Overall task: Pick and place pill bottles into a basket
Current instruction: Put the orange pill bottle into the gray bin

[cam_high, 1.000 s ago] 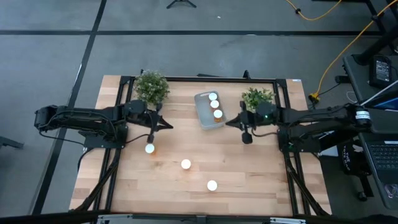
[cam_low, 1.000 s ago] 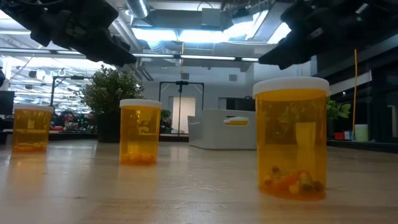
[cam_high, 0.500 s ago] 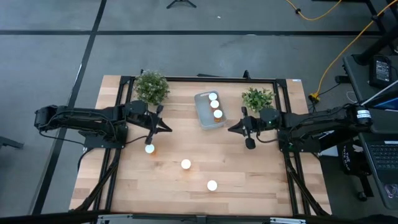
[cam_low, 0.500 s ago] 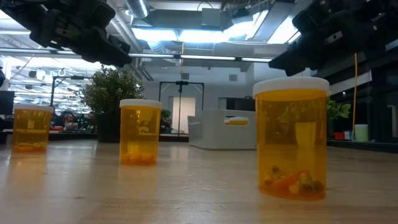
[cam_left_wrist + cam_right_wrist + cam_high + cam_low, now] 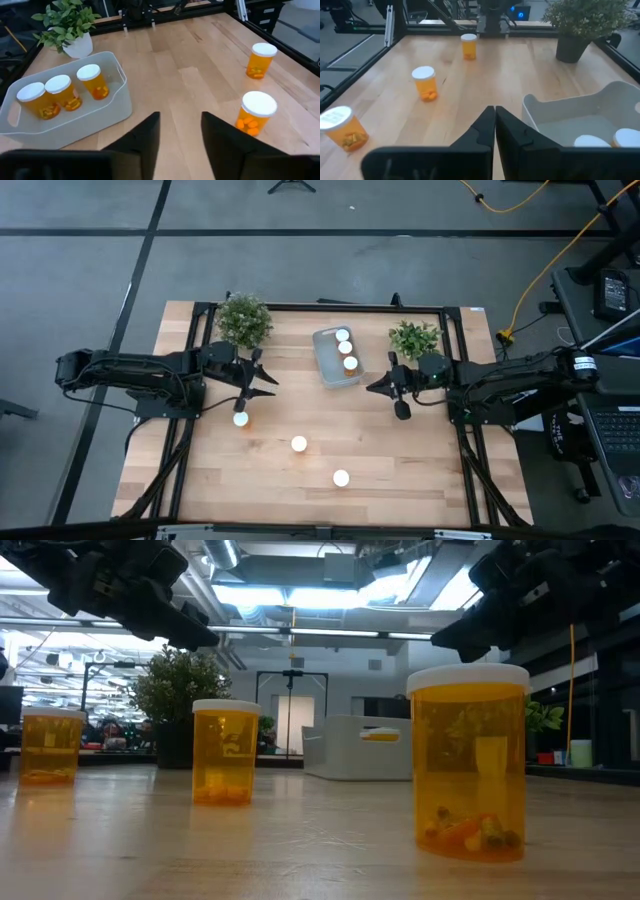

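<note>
Three pill bottles are seen in the basket; three stand on the surface. The left gripper, fingers parted and empty, should be centred over the nearest bottle (cap upright). The right gripper waits, fingers closed, empty.

left tool fingers parted — were shut, right arm drew back from basket

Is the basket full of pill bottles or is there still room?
Still room. The basket holds three pill bottles in a row along one side; the other side is bare, and three more stand out on the table.
</note>
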Motion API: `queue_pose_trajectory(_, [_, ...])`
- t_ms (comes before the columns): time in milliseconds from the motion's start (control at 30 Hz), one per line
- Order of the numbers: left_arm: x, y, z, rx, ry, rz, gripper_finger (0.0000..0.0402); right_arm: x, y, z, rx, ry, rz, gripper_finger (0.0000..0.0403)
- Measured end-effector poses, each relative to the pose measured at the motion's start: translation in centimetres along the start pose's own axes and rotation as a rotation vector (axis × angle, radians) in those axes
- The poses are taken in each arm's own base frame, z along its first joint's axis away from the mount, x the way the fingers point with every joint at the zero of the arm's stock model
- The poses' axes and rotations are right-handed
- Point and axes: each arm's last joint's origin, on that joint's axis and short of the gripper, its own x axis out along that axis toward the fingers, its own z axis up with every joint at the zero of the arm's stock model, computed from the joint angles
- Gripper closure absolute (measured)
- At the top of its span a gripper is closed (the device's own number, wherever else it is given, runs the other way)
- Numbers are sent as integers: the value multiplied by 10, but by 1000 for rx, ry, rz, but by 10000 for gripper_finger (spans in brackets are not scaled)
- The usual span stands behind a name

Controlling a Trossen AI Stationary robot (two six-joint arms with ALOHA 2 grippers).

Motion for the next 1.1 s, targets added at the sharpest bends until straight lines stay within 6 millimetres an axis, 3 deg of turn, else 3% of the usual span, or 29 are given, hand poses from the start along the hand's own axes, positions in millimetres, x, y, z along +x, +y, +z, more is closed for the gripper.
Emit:
queue_pose_trajectory(167, [0,0,0,0,1,7,206,0,0,0,26,0,-1,385])
queue_pose_trajectory(367, [0,0,0,84,-2,10,174,0,0,0,28,0,-1,385])
queue_pose_trajectory(767, [0,1,10,138,-93,27,165,0,-1,0,28,2,-38,385])
queue_pose_trajectory(900, [0,-1,9,37,-83,23,164,0,-1,0,28,2,-38,385])
queue_pose_trajectory(1100, [-3,-13,15,-18,141,102,164,0,-1,0,28,1,-37,385])
